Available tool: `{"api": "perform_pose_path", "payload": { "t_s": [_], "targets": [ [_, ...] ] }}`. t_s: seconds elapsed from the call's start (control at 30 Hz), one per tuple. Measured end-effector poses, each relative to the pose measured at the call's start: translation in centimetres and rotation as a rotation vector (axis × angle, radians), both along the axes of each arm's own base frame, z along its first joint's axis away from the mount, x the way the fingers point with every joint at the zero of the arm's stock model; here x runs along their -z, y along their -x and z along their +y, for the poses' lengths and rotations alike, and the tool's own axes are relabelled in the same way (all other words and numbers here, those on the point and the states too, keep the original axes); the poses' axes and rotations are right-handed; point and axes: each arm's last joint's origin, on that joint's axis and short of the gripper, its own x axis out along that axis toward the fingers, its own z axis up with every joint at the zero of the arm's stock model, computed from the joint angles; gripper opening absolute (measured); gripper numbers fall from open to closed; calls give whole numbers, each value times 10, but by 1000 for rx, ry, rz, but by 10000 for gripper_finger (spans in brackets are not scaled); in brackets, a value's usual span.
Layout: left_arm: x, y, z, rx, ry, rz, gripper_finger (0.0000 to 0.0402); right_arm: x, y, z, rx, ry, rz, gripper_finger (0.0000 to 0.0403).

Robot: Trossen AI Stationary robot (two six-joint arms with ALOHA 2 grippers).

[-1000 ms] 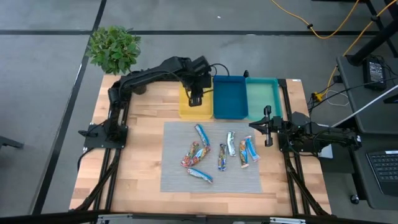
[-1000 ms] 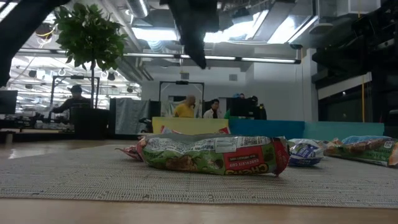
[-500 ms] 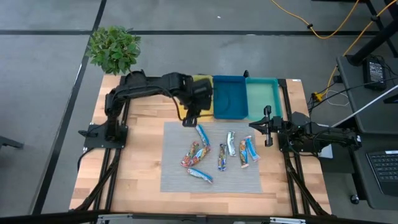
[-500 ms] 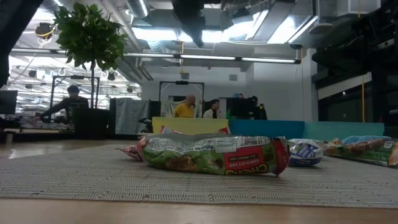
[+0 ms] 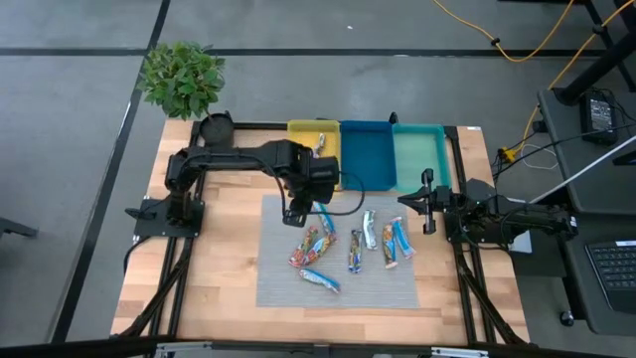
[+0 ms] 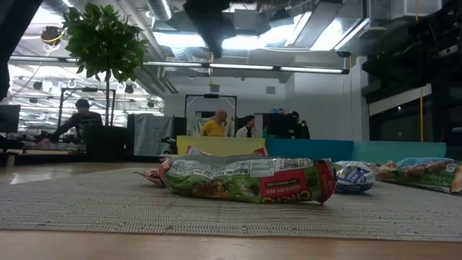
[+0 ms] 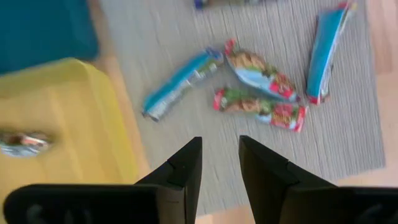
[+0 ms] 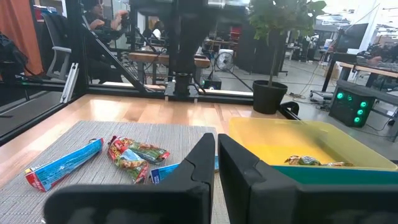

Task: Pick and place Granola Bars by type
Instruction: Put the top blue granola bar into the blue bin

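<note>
Nearest in the low view, a red-and-green granola bar (image 6: pixel 245 179) lies flat on the grey mat (image 5: pixel 278 278), others strewn at the frame's centre so the grippers can take them one by one. Behind them, along the upper middle, sit the yellow tray (image 5: pixel 303 134), blue tray (image 5: pixel 368 159) and teal tray (image 5: pixel 422 149), one per type I'd guess; a silvery bar (image 7: pixel 22 142) already lies in the yellow one. The left gripper (image 7: pixel 217 155) hovers empty, fingers slightly spread, over the mat's upper left edge. The right gripper (image 5: pixel 427 204) waits at right, fingers pressed nearly together.
</note>
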Motion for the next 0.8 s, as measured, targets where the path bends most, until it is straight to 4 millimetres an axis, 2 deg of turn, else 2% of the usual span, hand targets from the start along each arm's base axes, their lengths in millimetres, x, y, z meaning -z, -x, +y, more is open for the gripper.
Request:
{"api": "perform_pose_path", "payload": {
  "t_s": [0.27,0.4,0.53,0.8],
  "targets": [
    [52,7,0,111,-42,168,115,0,0,0,0,0,0,24],
    [71,5,0,136,-102,161,130,0,0,0,0,0,0,24],
    [80,-1,-4,194,-121,95,155,0,0,0,0,0,0,24],
    [77,-16,-15,283,-165,-60,222,0,0,0,0,0,0,24]
  ]
}}
